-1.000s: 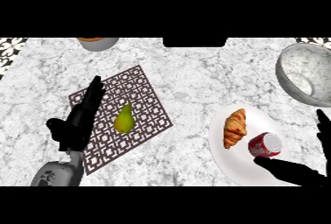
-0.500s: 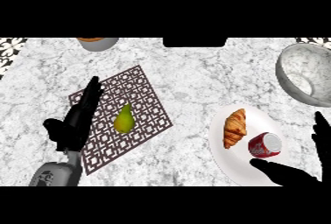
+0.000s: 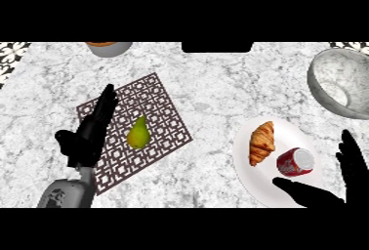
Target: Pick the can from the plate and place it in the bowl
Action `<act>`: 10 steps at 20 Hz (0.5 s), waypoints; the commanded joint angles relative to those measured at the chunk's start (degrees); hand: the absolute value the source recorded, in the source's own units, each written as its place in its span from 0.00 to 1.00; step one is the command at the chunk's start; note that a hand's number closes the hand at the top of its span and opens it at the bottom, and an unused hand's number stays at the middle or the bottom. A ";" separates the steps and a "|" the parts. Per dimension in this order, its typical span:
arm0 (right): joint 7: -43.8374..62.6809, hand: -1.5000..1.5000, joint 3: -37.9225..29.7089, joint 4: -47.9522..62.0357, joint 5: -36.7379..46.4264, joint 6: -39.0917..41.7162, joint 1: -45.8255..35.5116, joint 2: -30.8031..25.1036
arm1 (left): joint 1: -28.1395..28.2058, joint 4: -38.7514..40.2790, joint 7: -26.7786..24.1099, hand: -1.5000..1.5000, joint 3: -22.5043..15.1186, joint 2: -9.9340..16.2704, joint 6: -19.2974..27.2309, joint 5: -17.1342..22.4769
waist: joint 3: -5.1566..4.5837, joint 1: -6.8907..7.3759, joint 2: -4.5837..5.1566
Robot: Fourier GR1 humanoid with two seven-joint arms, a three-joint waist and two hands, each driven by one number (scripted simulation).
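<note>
Can (image 3: 296, 161) stood upright on plate (image 3: 252, 180), lower right: likely light, stiff, slick, prone to tip; best grasped across its round body; right hand (image 3: 338, 185) open beside it, not yet closed

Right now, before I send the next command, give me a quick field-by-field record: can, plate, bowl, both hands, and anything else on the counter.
can: red can standing upright on the plate, not yet gripped
plate: white plate at lower right, also holds a croissant
bowl: grey bowl at upper right, apart from the plate
right hand: right hand open, thumb and fingers beside the can
left hand: left hand open, resting over the patterned mat
other: pear on the mat; another bowl at the top edge
</note>
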 commanded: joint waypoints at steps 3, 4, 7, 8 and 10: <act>-1.66 0.00 -1.13 4.90 0.37 0.73 -3.31 4.23 | 1.31 -0.84 -0.64 0.50 1.30 0.01 -2.19 -0.06 | 0.00 0.11 0.02; -9.95 0.00 -1.49 7.15 -1.75 0.04 2.11 4.25 | -1.51 -0.58 1.82 0.50 1.56 -0.72 -0.68 -0.35 | 0.02 -0.06 0.01; -10.01 0.00 -5.17 6.60 -4.94 2.61 2.07 3.18 | 3.36 1.21 -3.63 0.50 1.79 -0.06 -2.58 -0.75 | 0.00 -0.01 0.01; -12.69 0.00 0.93 12.05 1.95 -3.04 0.21 8.51 | 1.16 1.62 -2.01 0.50 0.49 -1.40 -1.68 -1.58 | 0.01 0.08 0.04; -13.42 0.00 -6.23 15.42 -3.63 1.24 -3.04 4.76 | 1.39 -2.80 1.57 0.50 1.95 -0.12 -3.26 0.08 | 0.02 0.17 0.02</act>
